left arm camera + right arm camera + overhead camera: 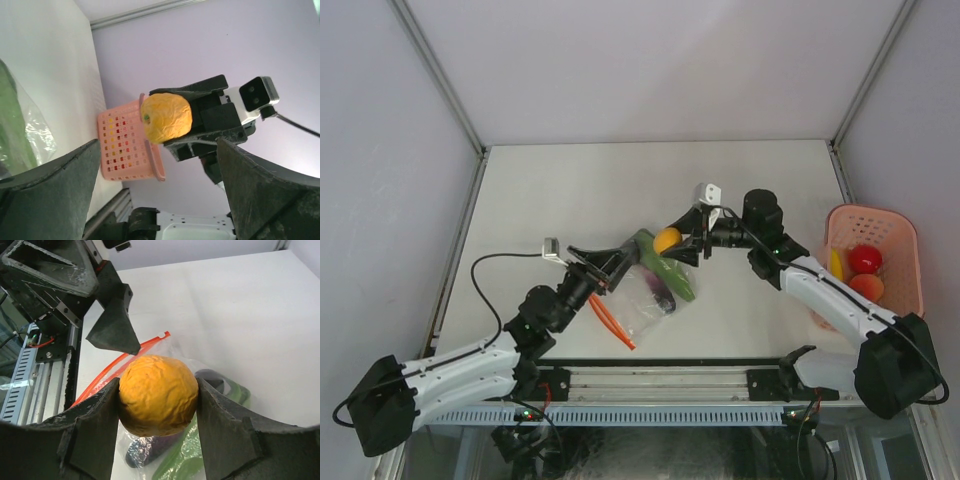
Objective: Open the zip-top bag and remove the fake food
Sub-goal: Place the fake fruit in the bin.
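The clear zip-top bag [645,300] lies at the table's middle, its red zip strip [610,320] toward the near side. Inside it lie fake food pieces: a long green one [666,268] and a dark purple one [660,295]. My right gripper [157,405] is shut on a wrinkled orange fruit [157,395], held high above the bag [210,440]. My left gripper [618,262] hangs open high above the bag, with nothing between its fingers [60,190]. The left wrist view looks across at the held orange fruit [166,118].
A pink perforated basket [910,250] stands at the table's right edge and holds a red round piece [865,258], an orange piece [867,286] and a yellow piece [836,262]. Purple walls close off the left, the back and the right.
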Action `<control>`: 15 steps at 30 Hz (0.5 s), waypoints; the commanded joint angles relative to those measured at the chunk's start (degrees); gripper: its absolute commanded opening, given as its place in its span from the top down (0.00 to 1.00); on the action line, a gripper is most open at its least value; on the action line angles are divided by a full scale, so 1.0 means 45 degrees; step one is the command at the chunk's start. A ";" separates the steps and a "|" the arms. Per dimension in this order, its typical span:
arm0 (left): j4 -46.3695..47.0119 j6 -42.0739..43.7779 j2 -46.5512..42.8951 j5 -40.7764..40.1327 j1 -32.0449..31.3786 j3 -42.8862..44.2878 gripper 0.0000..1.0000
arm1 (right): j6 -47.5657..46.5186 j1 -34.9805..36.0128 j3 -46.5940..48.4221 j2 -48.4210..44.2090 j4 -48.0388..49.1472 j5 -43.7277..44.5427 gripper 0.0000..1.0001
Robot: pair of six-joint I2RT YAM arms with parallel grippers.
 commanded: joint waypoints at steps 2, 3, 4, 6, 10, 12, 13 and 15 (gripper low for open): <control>-0.1432 0.2445 -0.0791 -0.0434 -0.0024 0.0198 0.00 | 0.0299 -0.0759 0.0681 -0.0677 -0.0045 -0.0467 0.94; -0.1821 0.2750 -0.0917 -0.0443 -0.0019 0.0291 0.00 | 0.0237 -0.0881 0.0687 -0.0728 -0.0098 -0.0462 0.94; -0.2168 0.3108 -0.1028 -0.0413 -0.0023 0.0393 0.00 | 0.0190 -0.1011 0.0693 -0.0762 -0.0139 -0.0489 0.94; -0.2838 0.3767 -0.1209 -0.0338 -0.0011 0.0648 0.00 | 0.0053 -0.1220 0.0683 -0.0840 -0.0211 -0.0511 0.94; -0.3962 0.4767 -0.1538 -0.0303 -0.0022 0.0926 0.00 | -0.0273 -0.1665 0.0833 -0.0981 -0.0631 -0.0517 0.94; -0.4393 0.5207 -0.1724 -0.0294 -0.0022 0.0944 0.00 | -0.0467 -0.1898 0.0922 -0.1077 -0.0932 -0.0532 0.94; -0.4586 0.5410 -0.1803 -0.0309 -0.0009 0.0971 0.00 | -0.0593 -0.2025 0.0964 -0.1128 -0.1085 -0.0534 0.94; -0.5097 0.5748 -0.1990 -0.0384 -0.0005 0.1010 0.00 | -0.0835 -0.2285 0.1068 -0.1241 -0.1405 -0.0567 0.94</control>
